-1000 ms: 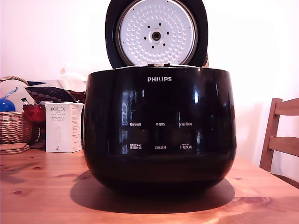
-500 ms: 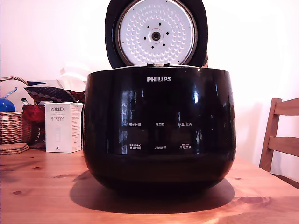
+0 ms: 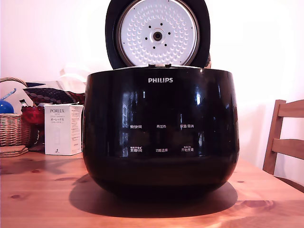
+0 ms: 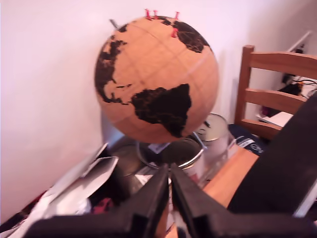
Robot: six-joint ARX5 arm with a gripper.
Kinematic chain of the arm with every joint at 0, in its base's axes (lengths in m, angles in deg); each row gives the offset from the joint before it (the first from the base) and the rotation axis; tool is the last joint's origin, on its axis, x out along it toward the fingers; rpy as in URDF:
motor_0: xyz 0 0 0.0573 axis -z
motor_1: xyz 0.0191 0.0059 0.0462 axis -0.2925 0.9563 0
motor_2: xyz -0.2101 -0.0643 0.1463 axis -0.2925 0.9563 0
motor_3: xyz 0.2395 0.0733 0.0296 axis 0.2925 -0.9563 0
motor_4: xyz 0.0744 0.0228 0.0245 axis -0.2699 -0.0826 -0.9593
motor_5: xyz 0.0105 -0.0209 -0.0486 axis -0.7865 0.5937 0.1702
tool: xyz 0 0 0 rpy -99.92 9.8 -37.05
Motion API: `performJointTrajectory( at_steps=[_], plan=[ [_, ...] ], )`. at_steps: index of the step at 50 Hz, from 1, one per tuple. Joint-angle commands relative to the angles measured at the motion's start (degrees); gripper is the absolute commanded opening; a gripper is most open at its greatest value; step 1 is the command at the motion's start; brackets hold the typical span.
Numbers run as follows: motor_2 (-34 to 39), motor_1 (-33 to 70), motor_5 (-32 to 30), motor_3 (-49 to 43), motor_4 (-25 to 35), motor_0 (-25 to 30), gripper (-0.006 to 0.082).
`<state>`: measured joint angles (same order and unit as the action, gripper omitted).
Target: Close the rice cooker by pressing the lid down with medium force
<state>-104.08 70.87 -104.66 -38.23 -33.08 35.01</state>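
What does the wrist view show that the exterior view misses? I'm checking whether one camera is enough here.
Only the wrist view shows the cork-coloured globe with black continents and red pins and the black gripper, its fingers nearly together. Only the exterior view shows the glossy black rice cooker from the front, its raised lid, the white PORLEX box and the wicker basket. Both show a wooden chair and the wooden table.

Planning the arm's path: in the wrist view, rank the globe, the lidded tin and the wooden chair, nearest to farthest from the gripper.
1. globe, directly ahead of the gripper.
2. lidded tin, just past the globe's stand.
3. wooden chair, farthest back.
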Motion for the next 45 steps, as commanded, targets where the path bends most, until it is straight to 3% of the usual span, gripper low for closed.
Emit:
performJointTrajectory(
  at_steps=[1,45],
  plan=[
    [-1.53,1.7,0.0,0.55,0.76,0.72,-0.0021],
    [-1.53,5.77,-0.07,1.38,2.23,6.19,-0.0021]
  ],
)
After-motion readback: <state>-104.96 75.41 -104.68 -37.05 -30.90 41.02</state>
